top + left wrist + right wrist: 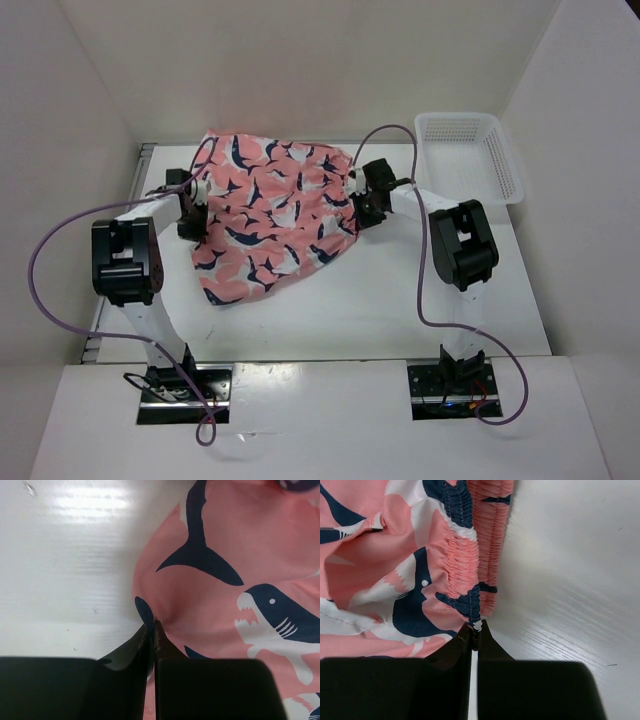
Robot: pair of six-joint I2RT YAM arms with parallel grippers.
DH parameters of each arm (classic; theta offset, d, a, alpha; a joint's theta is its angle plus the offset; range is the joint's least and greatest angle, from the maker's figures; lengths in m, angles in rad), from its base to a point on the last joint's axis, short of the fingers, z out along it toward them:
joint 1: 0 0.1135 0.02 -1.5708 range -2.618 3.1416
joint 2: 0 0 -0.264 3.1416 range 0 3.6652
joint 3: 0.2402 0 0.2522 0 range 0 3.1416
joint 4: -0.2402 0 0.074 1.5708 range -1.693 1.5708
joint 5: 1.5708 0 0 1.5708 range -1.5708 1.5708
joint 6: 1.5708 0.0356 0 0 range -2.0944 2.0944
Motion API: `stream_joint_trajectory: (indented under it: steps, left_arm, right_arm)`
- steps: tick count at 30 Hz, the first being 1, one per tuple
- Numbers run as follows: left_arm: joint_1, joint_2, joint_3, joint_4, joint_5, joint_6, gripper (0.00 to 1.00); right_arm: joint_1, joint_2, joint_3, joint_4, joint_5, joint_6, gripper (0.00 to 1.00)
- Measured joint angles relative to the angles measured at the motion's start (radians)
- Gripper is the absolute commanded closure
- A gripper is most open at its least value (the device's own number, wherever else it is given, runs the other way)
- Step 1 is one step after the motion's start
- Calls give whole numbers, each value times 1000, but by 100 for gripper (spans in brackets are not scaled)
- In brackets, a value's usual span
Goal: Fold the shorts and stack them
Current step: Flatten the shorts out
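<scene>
My left gripper [152,628] pinches the left edge of the shorts [275,215]. My right gripper [476,631] pinches their waistband [465,555] on the right. They lie spread on the table [400,290], left of the basket [505,165].

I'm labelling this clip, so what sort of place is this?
Likely a robot lab test booth, not a home: white walls enclose the table, robot arms are bolted on, holding shorts near a basket.

Soft salmon-pink fabric shorts [270,215] covered in navy and white sharks, spread out kinda rumpled on the white table [400,300], gathered elastic waistband along the right side.
</scene>
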Motion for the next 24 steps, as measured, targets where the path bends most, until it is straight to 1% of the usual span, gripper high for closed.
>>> stream_joint_trajectory:
  steps: [2,4,5,6,7,8,9,10,11,12,15,18,20,21,24]
  left_arm:
    - [0,25,47,-13,-15,1,90]
    - [7,61,136,-39,-27,1,90]
    - [11,81,192,-37,-32,0,88]
    - [14,101,252,-38,-34,1,83]
    - [17,119,315,-37,-35,1,71]
    - [17,135,372,-35,-35,0,62]
    - [16,148,417,-24,-39,0,54]
    - [15,153,448,-11,-41,1,49]
    - [10,154,466,-2,-43,1,40]
    - [3,153,473,4,-45,3,36]
    - [-19,145,453,5,-51,2,29]
    - [-35,68,335,-28,-56,1,29]
    - [-35,-28,241,-71,-65,1,30]
    - [-35,-93,194,-103,-69,1,32]
    - [-37,-309,75,-196,-57,0,33]
  right_arm:
    - [0,-1,0,-1,-2,-18,100]
    - [0,-8,-4,-4,-13,-45,100]
    - [0,-14,-8,-10,-23,-56,100]
    - [0,-26,-21,-8,-34,-66,100]
    - [3,-41,-37,-12,-44,-74,100]
    - [5,-54,-51,-17,-52,-79,100]
    - [9,-63,-59,-24,-59,-83,100]
    - [16,-68,-64,-27,-64,-85,100]
    - [25,-69,-64,-30,-69,-86,100]
    - [36,-69,-63,-30,-76,-87,100]
    - [66,-69,-58,-32,-97,-80,100]
    - [81,-69,-42,-32,-102,-77,100]
    - [81,-70,-39,-30,-98,-77,100]
    - [81,-70,-39,-31,-95,-77,100]
    - [81,-70,-39,-30,-90,-83,100]
